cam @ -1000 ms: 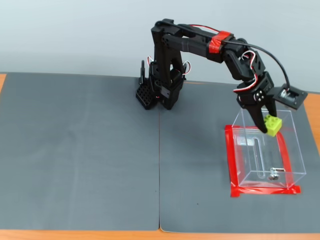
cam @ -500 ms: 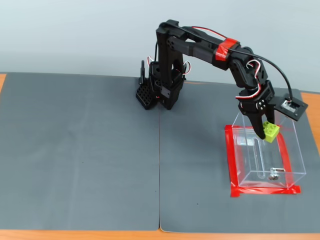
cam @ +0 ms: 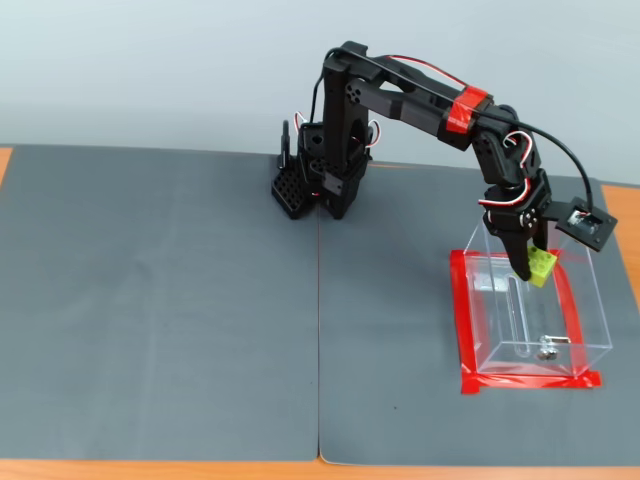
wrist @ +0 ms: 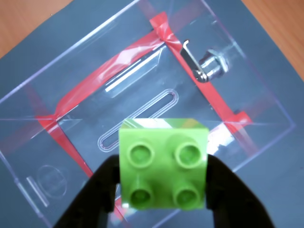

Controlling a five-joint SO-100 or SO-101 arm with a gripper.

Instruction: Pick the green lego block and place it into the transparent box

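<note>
Grey mat surface (cam: 180,300), transparent box (cam: 590,310) at frame right, my tool (cam: 530,270) gripping green lego block (wrist: 163,163) lower inside its rim than a second ago.

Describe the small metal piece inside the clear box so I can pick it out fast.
Find the transparent box edged with red tape at the fixed view's right. On its front wall sits the metal piece, past the slot. It is the only shiny silver thing there.
</note>
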